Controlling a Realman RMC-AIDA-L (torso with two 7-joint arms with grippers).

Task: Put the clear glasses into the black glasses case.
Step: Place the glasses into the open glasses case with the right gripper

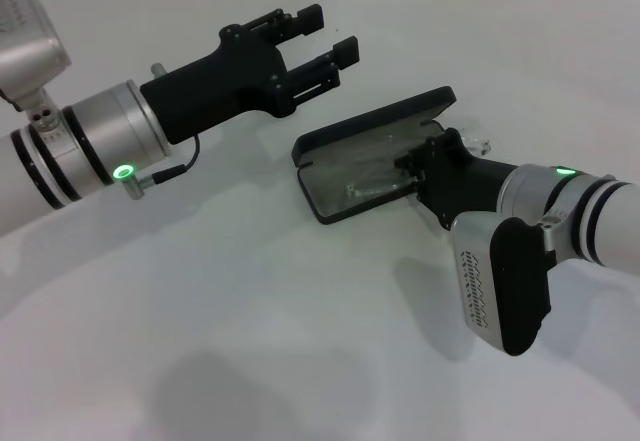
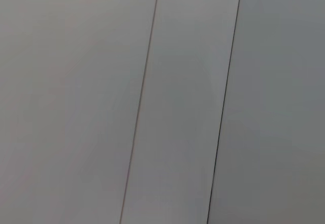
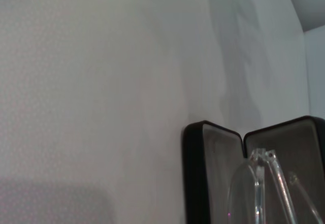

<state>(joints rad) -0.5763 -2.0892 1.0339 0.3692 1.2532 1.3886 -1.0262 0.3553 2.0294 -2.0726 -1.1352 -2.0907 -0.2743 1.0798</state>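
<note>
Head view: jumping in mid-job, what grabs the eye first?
The black glasses case lies open mid-table, with the right pincer reaching into it from the right and the clear glasses over its grey lining. The left pincer hovers open, apart from the case, up and to its left.

silver arms with black bands, green lights lit on both wrists, black jaws, thin black cable.
</note>
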